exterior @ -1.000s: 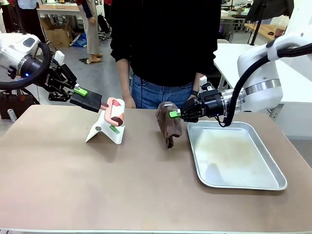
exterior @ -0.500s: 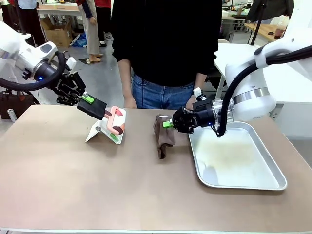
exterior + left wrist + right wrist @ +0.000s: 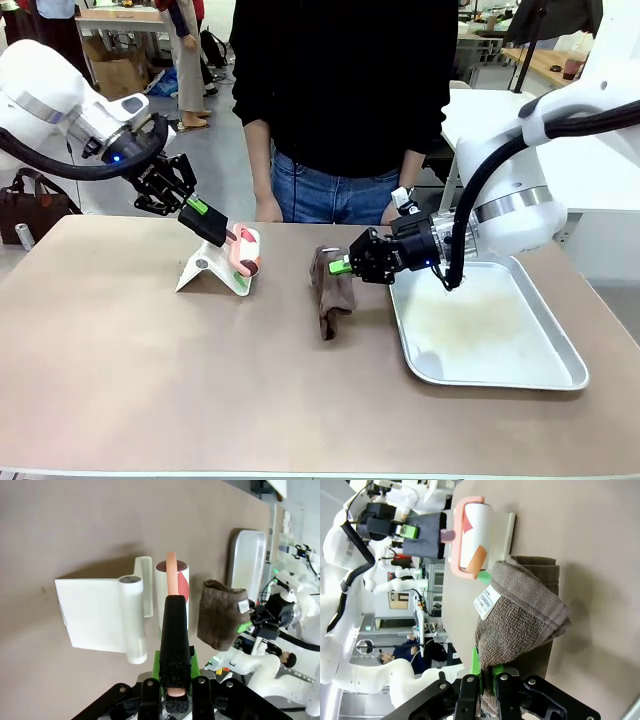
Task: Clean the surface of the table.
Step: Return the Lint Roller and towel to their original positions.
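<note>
The matte beige table [image 3: 200, 400] fills the lower frame. Right of centre lies a shiny metal tray [image 3: 560, 372]. At centre, the right gripper [image 3: 343, 266] is clamped on a brown terry cloth [image 3: 330, 290] that hangs to the tabletop; the right wrist view shows its white label [image 3: 486, 601]. At upper left, the left gripper [image 3: 200, 208] is clamped on a lint roller's [image 3: 245, 252] black foam handle, beside a white stand [image 3: 205, 272].
</note>
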`<state>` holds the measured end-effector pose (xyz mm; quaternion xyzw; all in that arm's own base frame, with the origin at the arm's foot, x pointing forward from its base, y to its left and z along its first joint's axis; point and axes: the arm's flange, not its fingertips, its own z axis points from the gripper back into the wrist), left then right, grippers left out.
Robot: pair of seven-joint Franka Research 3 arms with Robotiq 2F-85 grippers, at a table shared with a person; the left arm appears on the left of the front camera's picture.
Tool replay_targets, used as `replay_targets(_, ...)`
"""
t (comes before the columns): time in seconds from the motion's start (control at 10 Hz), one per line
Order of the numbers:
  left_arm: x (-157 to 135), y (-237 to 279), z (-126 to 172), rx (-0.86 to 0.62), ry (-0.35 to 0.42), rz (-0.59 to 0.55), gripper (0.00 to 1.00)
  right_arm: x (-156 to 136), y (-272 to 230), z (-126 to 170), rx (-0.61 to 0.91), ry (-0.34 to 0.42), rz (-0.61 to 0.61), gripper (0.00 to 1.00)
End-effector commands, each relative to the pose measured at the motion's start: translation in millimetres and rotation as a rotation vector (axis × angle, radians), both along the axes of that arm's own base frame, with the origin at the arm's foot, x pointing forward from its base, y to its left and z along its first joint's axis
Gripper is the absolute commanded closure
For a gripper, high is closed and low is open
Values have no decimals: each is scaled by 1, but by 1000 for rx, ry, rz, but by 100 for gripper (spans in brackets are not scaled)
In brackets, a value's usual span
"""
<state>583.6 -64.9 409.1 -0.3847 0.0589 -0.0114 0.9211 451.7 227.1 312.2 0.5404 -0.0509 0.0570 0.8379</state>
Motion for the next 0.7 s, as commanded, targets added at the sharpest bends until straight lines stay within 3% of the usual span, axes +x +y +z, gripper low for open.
replay_targets(0.0, 5, -7, 3, 46, 22, 0, 78, 0, -1, 2, -12, 18, -30, 90)
replay_targets(0.6, 7, -8, -6, 111, 29, -36, 78, 5, -3, -3, -3, 40, -24, 90)
